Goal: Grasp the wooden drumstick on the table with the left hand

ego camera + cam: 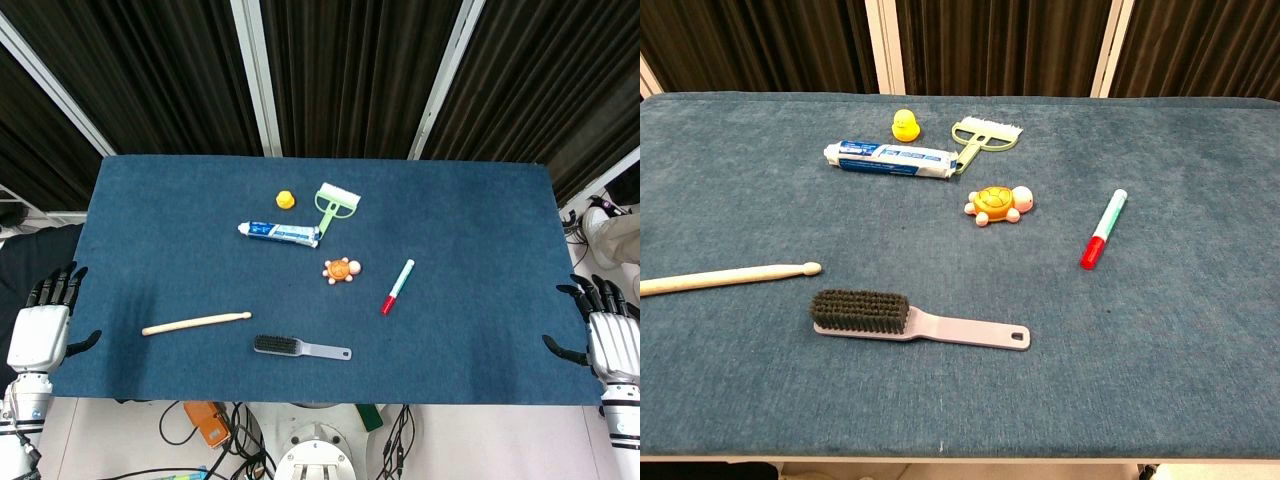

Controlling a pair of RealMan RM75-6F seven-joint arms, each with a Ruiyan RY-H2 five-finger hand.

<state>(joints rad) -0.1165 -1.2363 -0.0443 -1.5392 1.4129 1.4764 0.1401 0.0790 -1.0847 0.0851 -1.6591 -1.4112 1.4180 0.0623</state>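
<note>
The wooden drumstick (196,323) lies flat on the blue table (470,210), near the front left, its tip pointing right; the chest view shows it as drumstick (728,276) running off the left edge. My left hand (42,325) hangs open just off the table's left edge, about a hand's width left of the stick's butt end, holding nothing. My right hand (608,335) is open at the table's right edge, far from the stick. Neither hand appears in the chest view.
A grey brush (300,348) lies just right of the drumstick's tip. Further back sit a toothpaste tube (278,233), a yellow duck (285,200), a green scraper (335,204), an orange turtle toy (341,270) and a red-capped marker (397,286).
</note>
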